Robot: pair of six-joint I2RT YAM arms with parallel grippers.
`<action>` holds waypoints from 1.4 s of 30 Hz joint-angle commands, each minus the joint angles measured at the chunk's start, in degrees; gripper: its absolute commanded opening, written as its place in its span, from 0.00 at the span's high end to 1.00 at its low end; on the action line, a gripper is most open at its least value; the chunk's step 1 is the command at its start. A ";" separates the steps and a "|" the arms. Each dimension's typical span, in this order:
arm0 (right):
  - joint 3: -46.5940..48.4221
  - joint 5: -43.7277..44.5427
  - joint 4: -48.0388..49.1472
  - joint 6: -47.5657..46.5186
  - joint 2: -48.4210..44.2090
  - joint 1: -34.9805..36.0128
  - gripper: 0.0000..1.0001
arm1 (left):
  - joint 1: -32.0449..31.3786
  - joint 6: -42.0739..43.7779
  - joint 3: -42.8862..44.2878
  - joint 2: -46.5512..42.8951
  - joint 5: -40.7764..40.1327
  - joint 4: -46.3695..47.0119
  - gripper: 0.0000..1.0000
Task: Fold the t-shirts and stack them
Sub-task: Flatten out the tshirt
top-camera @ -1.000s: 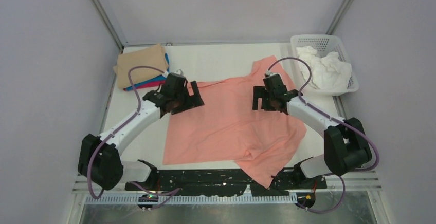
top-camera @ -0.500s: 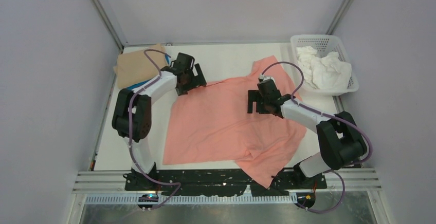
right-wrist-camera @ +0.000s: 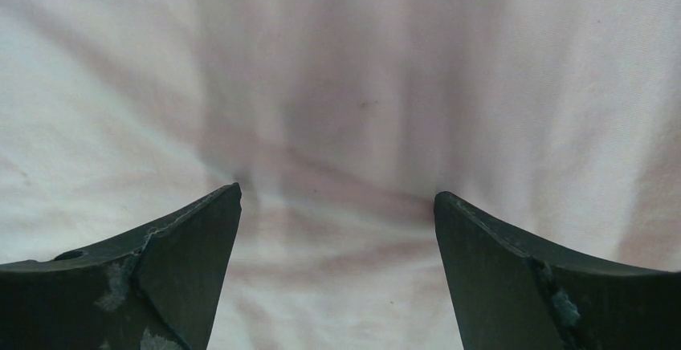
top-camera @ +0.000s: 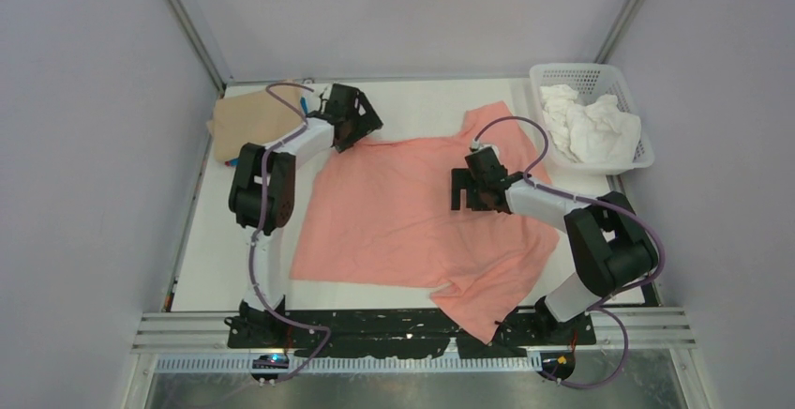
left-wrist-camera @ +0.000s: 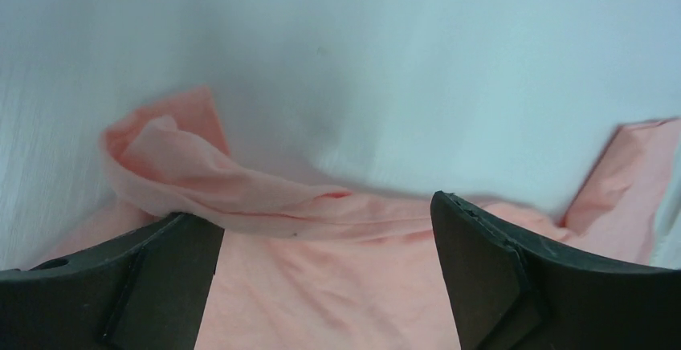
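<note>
The table (top-camera: 422,109) is a white, matte top closed in by plain pale grey-lilac walls (top-camera: 84,146) on the left, back and right. A slim metal post (top-camera: 183,15) runs up each back corner. Along the near edge lie a black mounting plate (top-camera: 375,320) and a ribbed metal rail (top-camera: 412,343), with the arm bases fixed there.

A large salmon-pink shirt (top-camera: 403,221) is spread across the middle of the table, mostly flat. Its near right part is rumpled, and one corner laps over the black plate. A folded tan shirt (top-camera: 248,123) sits in the far left corner, partly behind the left arm. In the far right corner a white lattice basket (top-camera: 600,73) stands against the wall with crumpled white cloth (top-camera: 591,128) in it.

The left gripper (top-camera: 361,128) is at the pink shirt's far left corner, next to the tan shirt. In the left wrist view the gripper (left-wrist-camera: 328,209) has its jaws spread wide and holds nothing. A rolled-over edge of the pink shirt (left-wrist-camera: 321,286) lies between them, with bare white table beyond.

The right gripper (top-camera: 469,198) is over the right middle of the pink shirt. In the right wrist view the gripper (right-wrist-camera: 337,193) is likewise wide open and empty. Smooth pink cloth (right-wrist-camera: 361,85) fills that view, shadowed between the fingers. Whether the tips touch the fabric cannot be told.
</note>
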 commanded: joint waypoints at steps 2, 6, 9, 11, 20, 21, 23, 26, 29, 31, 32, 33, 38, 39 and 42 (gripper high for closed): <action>1.87 4.22 0.47 -0.52 0.05 0.17 0.05 | 2.56 -4.51 11.58 2.52 -2.76 8.62 0.00; 2.10 5.01 0.12 -0.79 0.41 0.10 0.05 | 3.27 -6.73 26.83 11.94 -5.33 7.03 0.00; 2.68 5.37 -0.57 -1.29 0.84 -0.06 0.05 | 3.95 -4.68 50.80 24.40 -2.74 -3.40 0.00; 2.65 5.51 -0.76 -1.48 0.61 -0.24 0.05 | 4.12 -1.80 61.18 29.19 -1.68 -7.99 0.00; 3.25 4.68 -0.76 -2.37 -1.17 -0.36 0.05 | 4.42 9.38 20.35 -2.41 -0.30 0.72 0.00; 3.28 5.05 -0.86 -2.25 -1.40 -0.31 0.05 | 4.39 10.44 19.54 -4.75 -0.93 -2.79 0.00; 3.53 5.43 -1.24 -2.11 -2.12 -0.21 0.05 | 4.36 12.15 16.82 -8.64 -2.36 -9.54 0.00; 3.66 5.64 -1.39 -1.77 -3.53 0.03 0.05 | 4.41 13.11 7.37 -14.31 -3.31 -10.64 0.01; 3.84 5.79 -1.98 -1.58 -4.48 0.67 0.05 | 4.58 13.28 -2.55 -17.87 1.34 -6.43 0.00; 4.03 5.82 -2.28 -1.39 -5.07 1.33 0.05 | 4.63 12.44 -6.76 -18.66 3.88 -4.91 0.00; 4.37 5.86 -2.28 -1.33 -5.23 1.59 0.05 | 4.63 12.05 -8.56 -18.73 4.60 -4.16 0.00; 4.59 5.84 -2.28 -1.34 -5.61 2.17 0.05 | 4.67 11.36 -10.19 -18.67 6.28 -3.26 0.00; 7.38 3.58 -1.53 -1.05 -5.06 3.90 0.05 | 4.68 9.53 -15.21 -16.30 9.33 -1.32 0.00; 8.18 3.25 -1.28 -0.88 -4.63 4.44 0.05 | 4.63 9.27 -16.44 -15.94 8.56 -1.00 0.00; 9.34 2.55 -1.04 -0.73 -3.94 5.84 0.05 | 4.59 8.83 -18.04 -15.05 8.32 -1.07 0.00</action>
